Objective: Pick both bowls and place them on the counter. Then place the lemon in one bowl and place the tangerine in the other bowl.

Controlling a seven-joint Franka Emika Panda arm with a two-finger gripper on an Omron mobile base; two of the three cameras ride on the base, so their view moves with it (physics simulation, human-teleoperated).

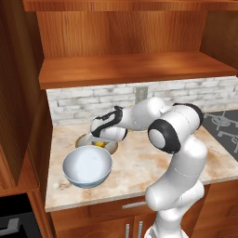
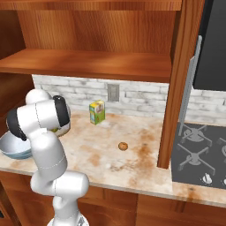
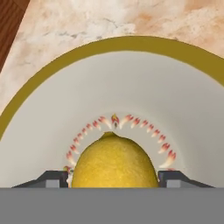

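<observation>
My gripper (image 3: 113, 177) is open around the bright-yellow lemon (image 3: 114, 158), which sits between the two finger tips (image 3: 54, 178) just above the greyish-white inside of the shallow tan-rimmed bowl (image 3: 131, 87). In the left base view the gripper (image 1: 101, 139) hangs over that bowl (image 1: 82, 140) at the back left of the counter (image 1: 148, 162), with a bit of lemon (image 1: 99, 144) showing under the hand. The deeper white bowl with blue outside (image 1: 87, 167) stands upright in front of it, near the counter's edge. The dull-orange tangerine (image 2: 123, 146) lies alone mid-counter.
An upright yellow-green carton (image 2: 97, 111) stands by the brick backsplash. A wooden shelf (image 1: 135, 67) overhangs the counter. A wooden post (image 2: 174, 88) and a stovetop (image 2: 198, 154) lie to the right. A cabinet wall (image 1: 18, 116) closes the left side.
</observation>
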